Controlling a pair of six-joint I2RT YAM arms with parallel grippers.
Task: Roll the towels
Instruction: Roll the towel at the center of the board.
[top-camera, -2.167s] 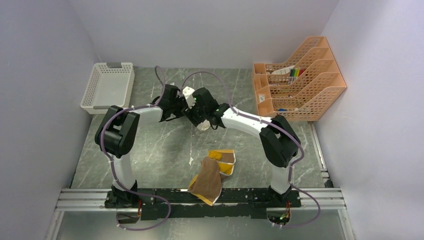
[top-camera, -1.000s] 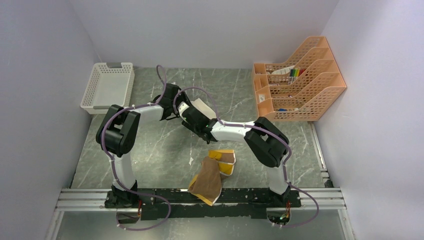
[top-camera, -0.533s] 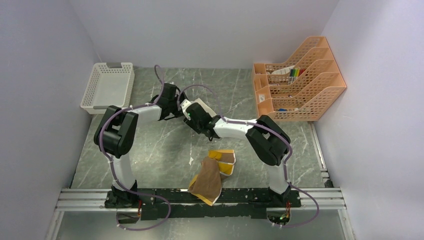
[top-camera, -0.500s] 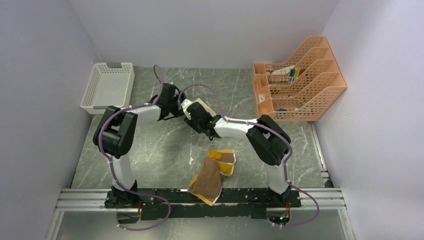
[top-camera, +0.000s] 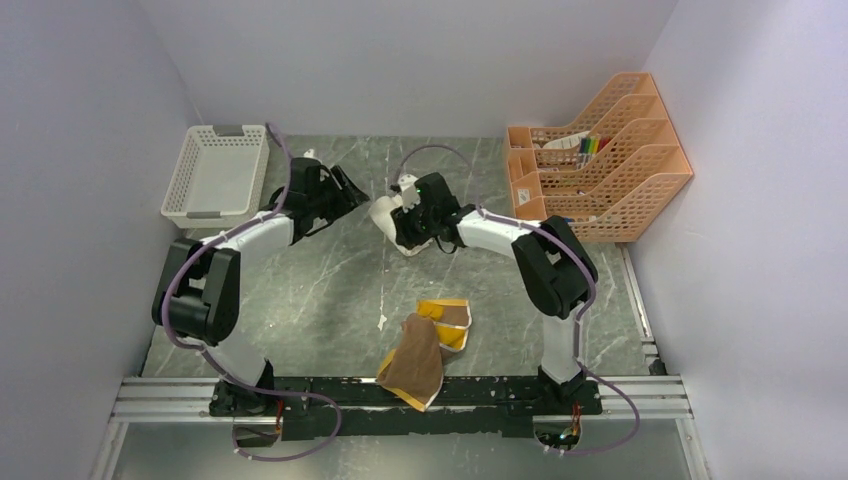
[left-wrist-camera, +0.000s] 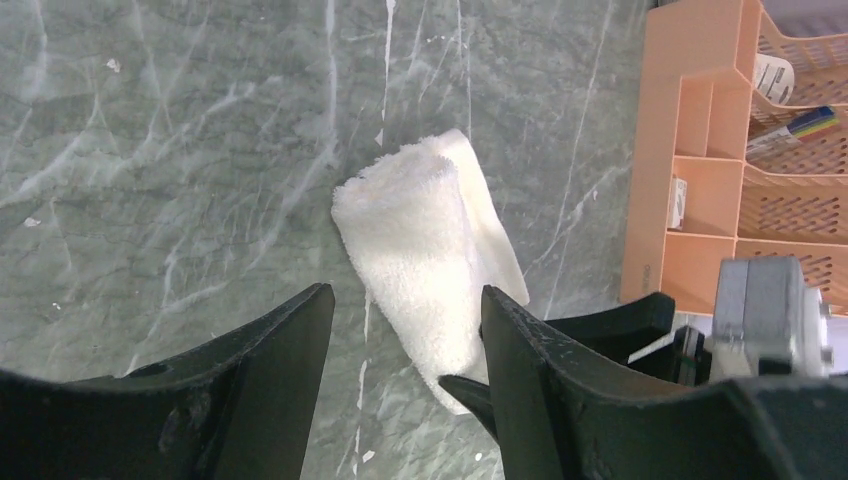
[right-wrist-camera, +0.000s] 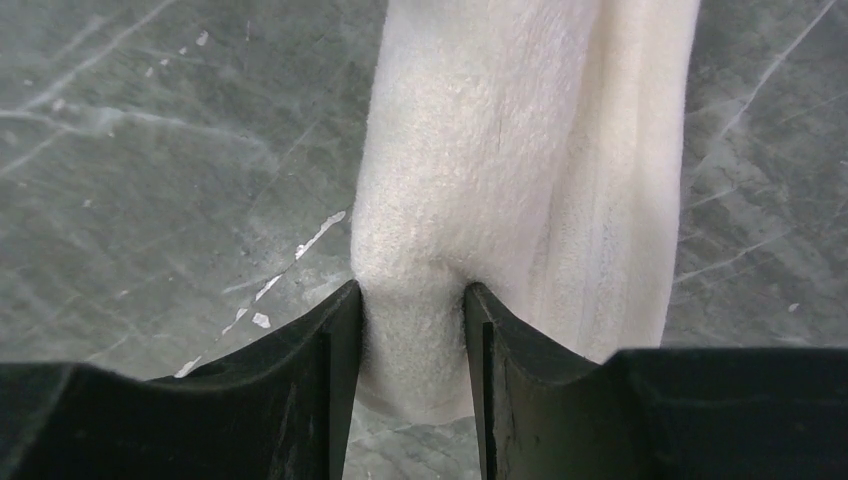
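End of cream towel (left-wrist-camera: 415, 240) pinched in right gripper (right-wrist-camera: 408, 295); left gripper (left-wrist-camera: 405, 293) spread wide, empty, beside it; brown towel (top-camera: 412, 362) well apart.

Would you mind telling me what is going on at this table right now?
Two robot arms are rolling towels. The right gripper pinches one end of the cream-white towel, which lies on the table looking mostly rolled. The left gripper hangs open near it, holding nothing. The brown towel lies crumpled near the arms' bases, not yet rolled.
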